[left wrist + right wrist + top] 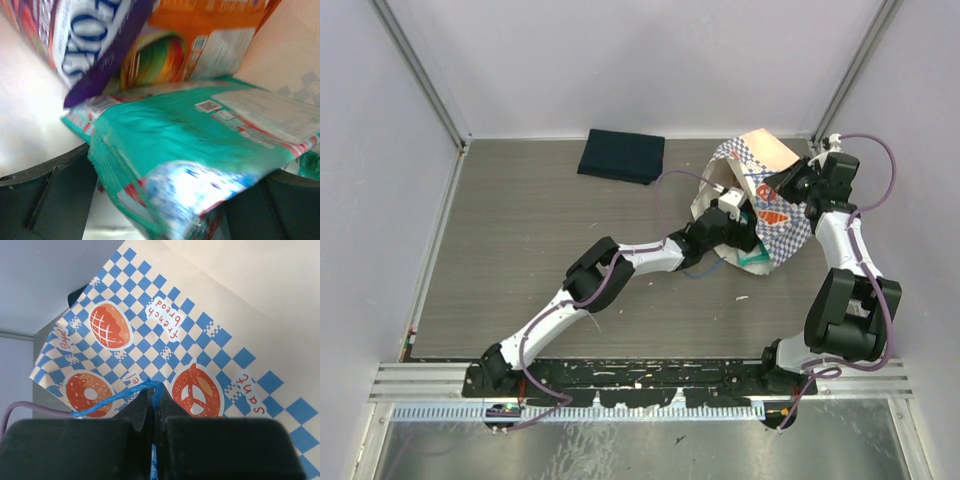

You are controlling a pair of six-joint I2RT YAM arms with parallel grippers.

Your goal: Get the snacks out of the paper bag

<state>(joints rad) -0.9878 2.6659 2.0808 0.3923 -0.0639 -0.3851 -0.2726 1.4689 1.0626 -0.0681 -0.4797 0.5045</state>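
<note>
As far as the top view shows, no snacks are lying out on the table (520, 260), so almost the whole job is still waiting. The paper bag (790, 228) is lying tipped over at the far right. The left end effector (165, 205) is reaching inside it, fingers wide apart (squeezing nothing, I think). A teal pouch (190, 135) is sitting right between them, with a purple pouch (100, 40) and an orange pouch (210, 30) just behind. The right end effector (156, 415) is pinching the bag's blue cord handle (115, 399) tight.
</note>
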